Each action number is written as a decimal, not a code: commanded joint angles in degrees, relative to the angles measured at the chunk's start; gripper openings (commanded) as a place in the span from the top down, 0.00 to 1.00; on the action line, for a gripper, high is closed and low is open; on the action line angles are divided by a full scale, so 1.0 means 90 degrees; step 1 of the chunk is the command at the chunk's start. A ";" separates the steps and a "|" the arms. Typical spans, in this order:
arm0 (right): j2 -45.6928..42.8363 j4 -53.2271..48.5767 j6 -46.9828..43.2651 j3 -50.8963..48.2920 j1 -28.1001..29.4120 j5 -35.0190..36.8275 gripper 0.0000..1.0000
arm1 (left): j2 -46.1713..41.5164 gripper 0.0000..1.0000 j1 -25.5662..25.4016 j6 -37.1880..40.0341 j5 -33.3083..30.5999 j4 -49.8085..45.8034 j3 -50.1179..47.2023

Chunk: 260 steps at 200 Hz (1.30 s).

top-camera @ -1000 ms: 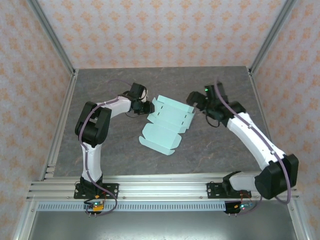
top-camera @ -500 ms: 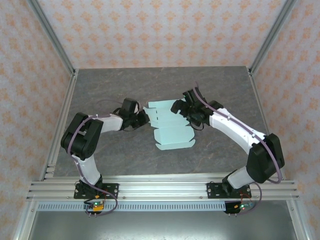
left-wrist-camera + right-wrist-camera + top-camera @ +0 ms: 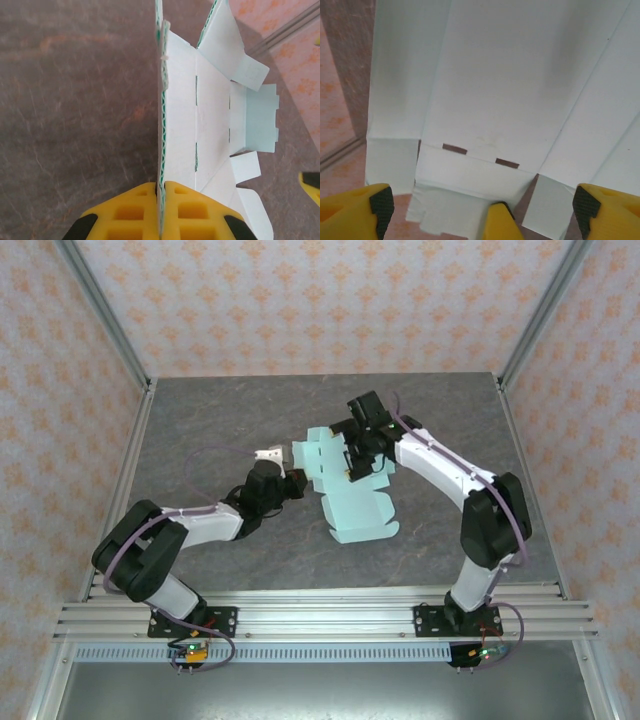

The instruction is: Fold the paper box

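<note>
The paper box (image 3: 352, 502) is a pale mint die-cut sheet lying open on the grey table, its flaps partly raised. My left gripper (image 3: 293, 480) is at the sheet's left edge. In the left wrist view its yellow fingers (image 3: 182, 207) are pressed together on a thin upright edge of the paper box (image 3: 212, 105). My right gripper (image 3: 352, 458) hovers over the sheet's far part. In the right wrist view the right gripper (image 3: 482, 202) is spread wide above the paper box (image 3: 510, 85), near a slotted fold line. A yellow tip (image 3: 497, 222) shows between its fingers.
Aluminium posts (image 3: 105, 325) and patterned walls (image 3: 320, 300) close in the grey table (image 3: 230, 415) on three sides. A metal rail (image 3: 320, 615) with both arm bases runs along the near edge.
The left gripper has closed on the sheet's left edge and swung nearer. The sheet has turned and shifted. The right gripper has moved left over the sheet's far part.
</note>
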 commanded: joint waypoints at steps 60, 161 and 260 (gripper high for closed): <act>0.1259 0.0139 0.1091 0.1364 -0.0563 -0.0798 0.07 | 0.0175 1.00 -0.0126 0.0933 -0.0550 0.1075 -0.0289; 0.2094 -0.1219 0.0286 0.2622 -0.0725 -0.0460 0.52 | -0.0076 1.00 -0.0355 0.1262 -0.0978 0.0792 -0.0340; 0.1731 -0.0434 0.0007 0.1970 -0.0767 -0.0338 0.91 | -0.0251 0.68 -0.0335 0.1113 -0.1280 0.0210 -0.0186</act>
